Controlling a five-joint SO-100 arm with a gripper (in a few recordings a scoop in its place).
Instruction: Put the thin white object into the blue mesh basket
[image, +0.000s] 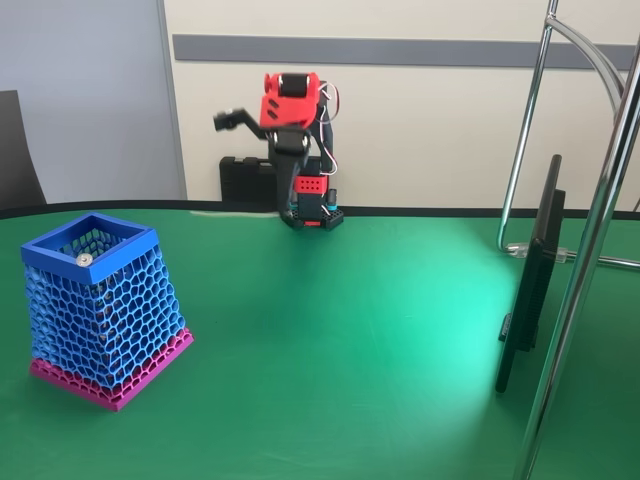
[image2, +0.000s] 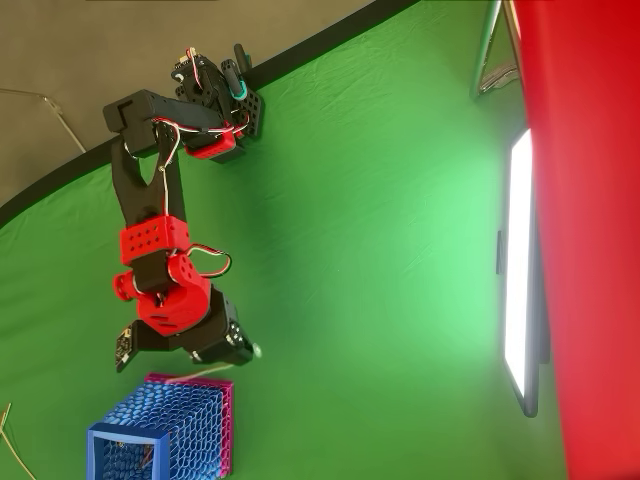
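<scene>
Thin white object (image2: 195, 376) sits closest to my claw (image2: 190, 340). From overhead it is a faint pale line running from under the claw to just beside the magenta base of the blue mesh basket (image2: 175, 420). It is in my jaws, not lying on the green table (image: 330, 330). The jaws are nearly shut. In the fixed view my claw (image: 232, 120) hangs high and blurred, pointing down, and a pale stick shows at its tip.

I judge this to be the carrying step, or the pick-up just before it. Next I need the stick's end over the open rim, held steeply enough to clear the mesh, and only then a release.

I count one stick, one basket and one claw. Further out on the right are one dark screen (image: 535, 280) and one chrome stand (image: 590, 250).
</scene>
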